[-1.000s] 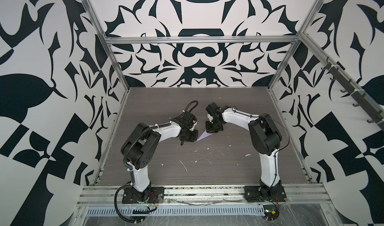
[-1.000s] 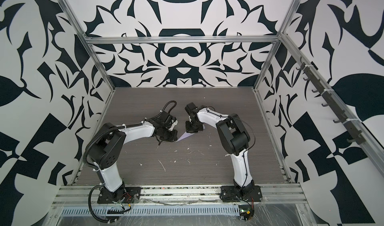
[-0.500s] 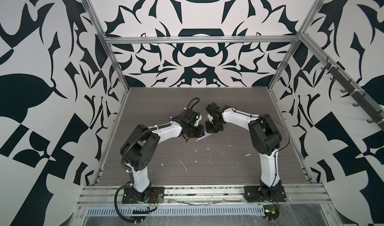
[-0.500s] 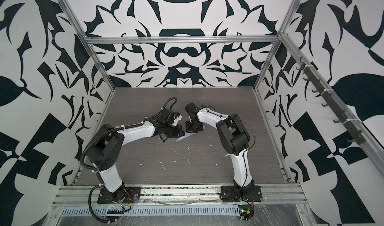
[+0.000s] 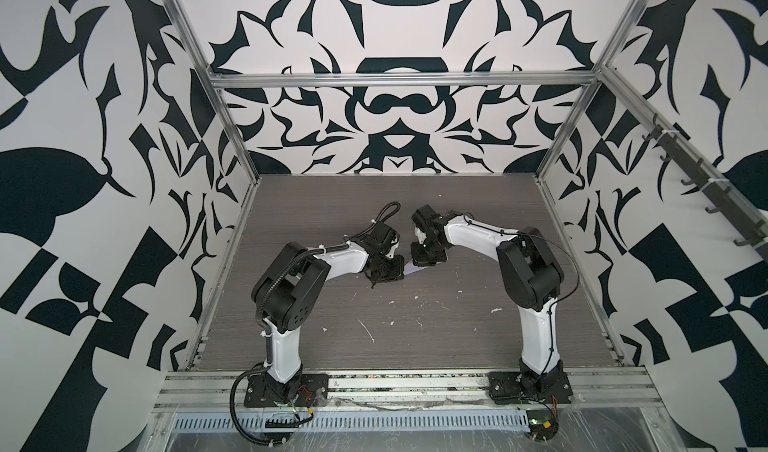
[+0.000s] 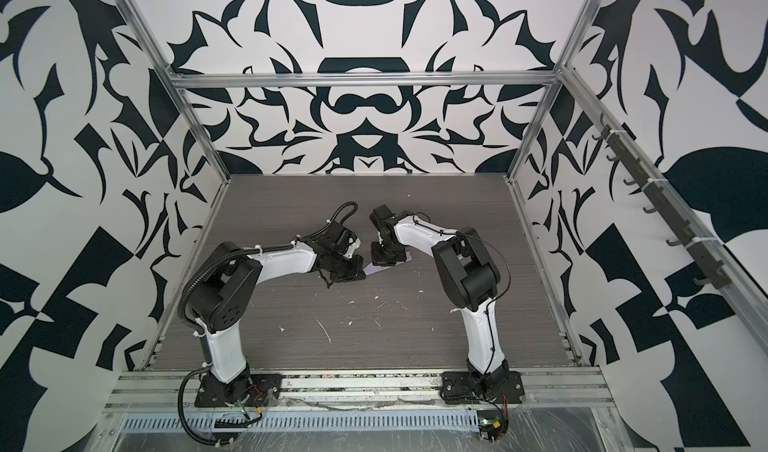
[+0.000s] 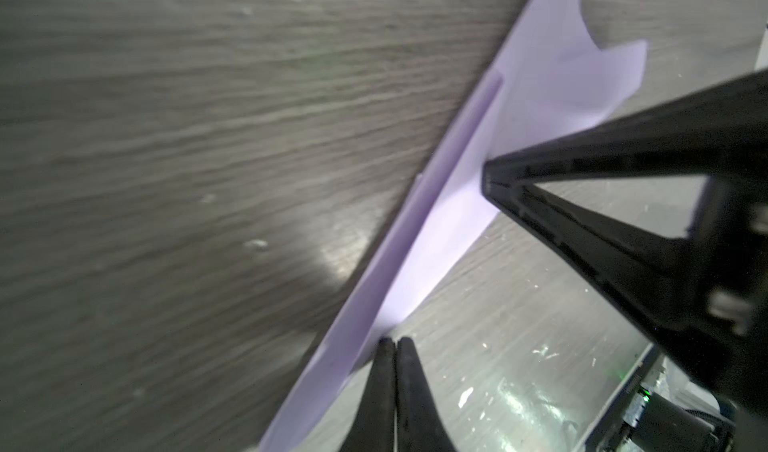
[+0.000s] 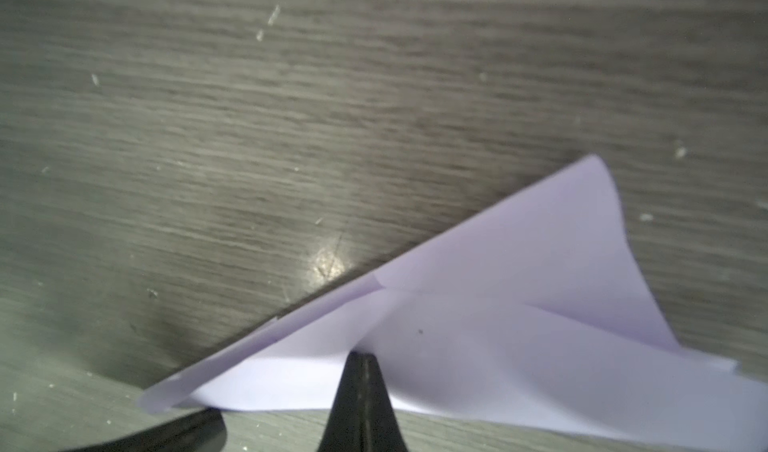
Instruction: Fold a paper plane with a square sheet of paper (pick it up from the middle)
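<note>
At the middle of the grey wood-grain table, between the two arms: the paper plane, matte lilac, a slim dart with sharp nose, notched tail and lengthwise creases. Pinched at one wing by the right gripper, jaws together. Left gripper closed too, tips at the edge near the nose; hold there unclear.

surface: grey wood-grain table | on it: white flecks | paper plane: mid-table, contact unclear
</note>
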Robot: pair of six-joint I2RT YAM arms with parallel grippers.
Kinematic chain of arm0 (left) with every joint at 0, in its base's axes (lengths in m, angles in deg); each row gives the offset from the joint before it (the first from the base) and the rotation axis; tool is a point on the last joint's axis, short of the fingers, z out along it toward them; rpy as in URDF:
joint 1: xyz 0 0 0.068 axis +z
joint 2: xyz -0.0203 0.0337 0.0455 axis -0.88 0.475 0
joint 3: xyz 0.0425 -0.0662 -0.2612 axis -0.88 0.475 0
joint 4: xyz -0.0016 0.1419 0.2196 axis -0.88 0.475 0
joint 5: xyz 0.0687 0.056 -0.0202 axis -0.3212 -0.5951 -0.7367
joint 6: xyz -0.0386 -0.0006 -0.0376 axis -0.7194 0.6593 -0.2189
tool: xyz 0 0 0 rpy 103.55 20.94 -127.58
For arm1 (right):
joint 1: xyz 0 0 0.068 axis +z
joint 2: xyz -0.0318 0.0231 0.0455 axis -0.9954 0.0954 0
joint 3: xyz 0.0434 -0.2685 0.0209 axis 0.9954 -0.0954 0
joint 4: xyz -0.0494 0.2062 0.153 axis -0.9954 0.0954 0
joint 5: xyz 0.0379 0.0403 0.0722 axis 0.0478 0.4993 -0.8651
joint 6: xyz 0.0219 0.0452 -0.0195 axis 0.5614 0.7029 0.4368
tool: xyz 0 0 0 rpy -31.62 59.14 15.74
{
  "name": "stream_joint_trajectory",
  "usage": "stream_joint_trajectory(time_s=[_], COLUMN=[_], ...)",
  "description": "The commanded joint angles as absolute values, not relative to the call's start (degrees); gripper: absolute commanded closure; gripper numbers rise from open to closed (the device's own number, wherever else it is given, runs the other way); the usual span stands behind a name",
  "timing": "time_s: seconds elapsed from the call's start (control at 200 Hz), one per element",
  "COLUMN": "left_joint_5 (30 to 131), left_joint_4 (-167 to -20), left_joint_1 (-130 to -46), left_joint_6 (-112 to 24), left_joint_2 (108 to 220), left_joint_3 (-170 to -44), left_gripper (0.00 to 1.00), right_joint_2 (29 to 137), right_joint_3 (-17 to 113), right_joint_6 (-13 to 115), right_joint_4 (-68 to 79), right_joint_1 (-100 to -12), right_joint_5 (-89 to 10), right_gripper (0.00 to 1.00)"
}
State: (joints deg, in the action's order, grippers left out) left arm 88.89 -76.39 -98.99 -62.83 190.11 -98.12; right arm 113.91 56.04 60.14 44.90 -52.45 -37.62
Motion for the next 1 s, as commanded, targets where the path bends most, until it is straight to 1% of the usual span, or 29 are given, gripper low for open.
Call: stream_joint_trajectory(time_s=[0.0, 0.135, 0.325, 0.51, 0.86, 0.995], left_joint_5=[86.7, 87.6, 92.6, 92.8, 87.5, 86.2], left_joint_4=[-73.4, -74.2, -79.4, -80.9, -73.2, -71.1], left_joint_1=[-98.2, -97.4, -97.3, -97.5, -97.6, -97.5], left_joint_6=[-63.8, -64.2, -66.2, -69.1, -70.3, -70.8], left_joint_2=[189.5, 188.1, 185.6, 189.0, 192.0, 192.5], left_joint_3=[-97.7, -96.7, -97.2, -99.3, -102.6, -102.9], left_gripper=[0.94, 0.93, 0.92, 0.92, 0.94, 0.92], right_joint_2=[118.6, 119.3, 119.0, 118.9, 118.8, 118.9], right_joint_3=[53.7, 53.7, 52.2, 52.0, 51.5, 51.5], right_joint_6=[60.0, 59.6, 59.3, 59.8, 59.8, 59.8], right_joint_4=[47.3, 48.2, 47.6, 47.0, 46.9, 46.9], right_joint_1=[-52.5, -52.4, -52.4, -52.5, -52.5, -52.5], right_joint_5=[-33.1, -31.9, -32.0, -32.4, -32.2, -32.1], right_gripper=[0.99, 0.99, 0.99, 0.99, 0.99, 0.99])
